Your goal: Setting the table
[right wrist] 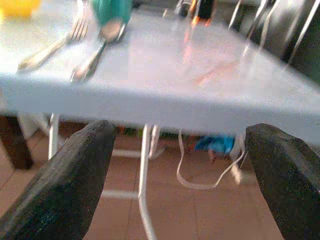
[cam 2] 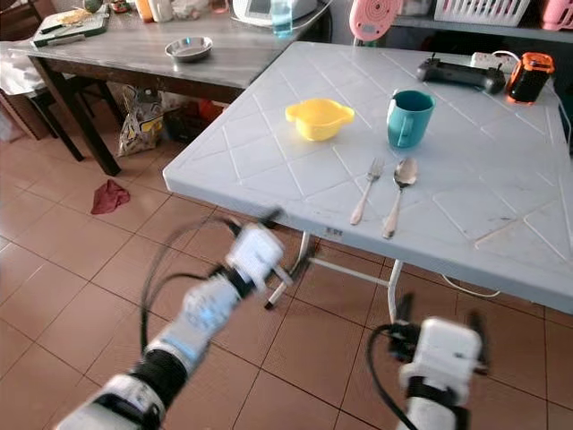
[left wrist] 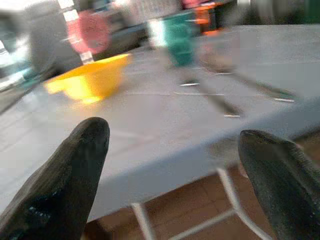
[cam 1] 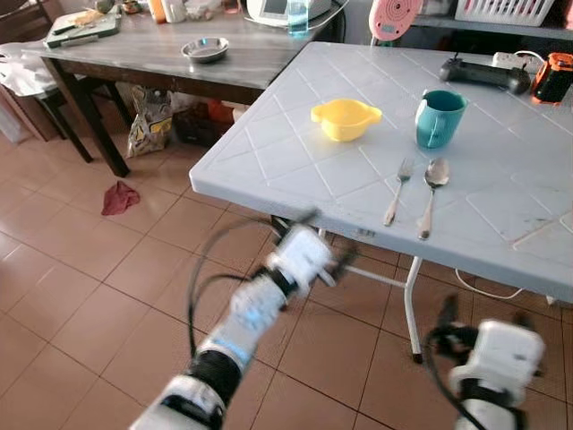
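Observation:
On the white folding table (cam 1: 295,170) sit a yellow bowl (cam 1: 345,118) and a teal cup (cam 1: 439,116). In front of the cup lie a fork (cam 1: 398,190) and a spoon (cam 1: 430,194), side by side near the front edge. My left gripper (cam 1: 324,240) is open and empty, just in front of that edge; its wrist view looks across the tabletop at the yellow bowl (left wrist: 90,80) and the teal cup (left wrist: 180,42). My right gripper (cam 1: 483,313) hangs lower over the floor, open and empty, facing the table's edge with the fork (right wrist: 50,47) and spoon (right wrist: 95,52) above it.
A grey-topped table (cam 1: 161,54) at the back left carries a steel bowl (cam 1: 205,48) and a cutting board (cam 1: 82,29). A red cloth (cam 1: 119,197) lies on the tiles. A black controller (cam 1: 483,73) and an orange object (cam 1: 552,78) sit at the white table's far side. A table leg (cam 1: 412,305) stands between my arms.

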You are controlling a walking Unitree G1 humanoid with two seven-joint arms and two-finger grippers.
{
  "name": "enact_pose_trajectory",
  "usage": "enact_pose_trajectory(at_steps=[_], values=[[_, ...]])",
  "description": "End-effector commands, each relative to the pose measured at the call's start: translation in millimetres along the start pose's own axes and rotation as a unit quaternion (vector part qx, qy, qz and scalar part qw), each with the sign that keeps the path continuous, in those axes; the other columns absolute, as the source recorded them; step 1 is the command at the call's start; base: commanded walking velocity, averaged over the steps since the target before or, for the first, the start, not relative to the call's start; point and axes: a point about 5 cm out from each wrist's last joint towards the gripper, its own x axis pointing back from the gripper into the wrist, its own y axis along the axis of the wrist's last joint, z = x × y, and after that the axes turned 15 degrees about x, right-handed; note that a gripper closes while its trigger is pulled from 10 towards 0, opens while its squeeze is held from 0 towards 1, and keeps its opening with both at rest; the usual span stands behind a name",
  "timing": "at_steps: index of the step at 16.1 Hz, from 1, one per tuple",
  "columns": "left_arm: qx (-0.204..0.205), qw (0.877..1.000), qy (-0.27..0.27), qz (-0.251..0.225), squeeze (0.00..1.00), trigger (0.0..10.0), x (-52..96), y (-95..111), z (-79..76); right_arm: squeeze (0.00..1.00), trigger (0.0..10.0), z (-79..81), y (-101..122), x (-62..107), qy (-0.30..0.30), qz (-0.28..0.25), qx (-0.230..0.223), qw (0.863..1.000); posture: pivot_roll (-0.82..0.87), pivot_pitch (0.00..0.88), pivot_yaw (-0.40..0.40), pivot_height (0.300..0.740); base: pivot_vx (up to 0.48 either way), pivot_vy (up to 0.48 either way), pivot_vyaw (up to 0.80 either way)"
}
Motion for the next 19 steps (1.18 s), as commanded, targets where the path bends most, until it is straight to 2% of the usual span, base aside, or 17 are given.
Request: enact_pose_trajectory(at_steps=[1,3,5,6,8,13,19], values=[[0.008,0.999,0.031,-0.004,0.0,10.0,-0.1,5.3,11.7,0.0,10.0,-5.8,7.0,0.0,-0.013,-0.005,-0.007,1.0,-0.16,0.119,0.076,0.714,0.0,0.0,0.0],[0.015,0.998,0.054,0.008,0.0,10.0,4.9,1.7,20.1,0.0,10.0,-14.6,17.6,-2.4,-0.028,-0.018,-0.016,0.999,-0.15,0.104,0.072,0.714,0.0,0.0,0.0],[0.043,0.996,0.078,0.026,0.0,10.0,7.3,-3.3,27.0,0.0,10.0,-18.5,26.3,-6.7,-0.025,-0.026,-0.025,0.999,-0.15,0.095,0.066,0.714,0.0,0.0,0.0],[0.048,0.996,0.075,0.013,0.0,10.0,0.9,4.0,24.4,0.0,10.0,-18.8,32.7,-13.2,-0.02,-0.036,-0.029,0.999,-0.15,0.093,0.065,0.714,0.0,0.0,0.0],[0.049,0.996,0.069,0.005,0.0,10.0,-2.5,8.8,22.0,0.0,10.0,-19.8,35.2,-15.6,-0.021,-0.04,-0.028,0.999,-0.15,0.093,0.065,0.714,0.0,0.0,0.0],[0.077,0.994,0.074,0.012,0.0,10.0,-6.0,9.8,21.5,0.0,10.0,-17.7,33.1,-13.8,-0.016,-0.024,-0.034,0.999,-0.15,0.091,0.074,0.714,0.0,0.0,-0.76],[0.085,0.994,0.066,0.017,0.0,10.0,-10.2,10.1,15.2,0.0,10.0,-17.5,34.8,-15.7,-0.012,-0.027,-0.028,0.999,-0.16,0.097,0.073,0.714,0.0,0.088,0.0]])
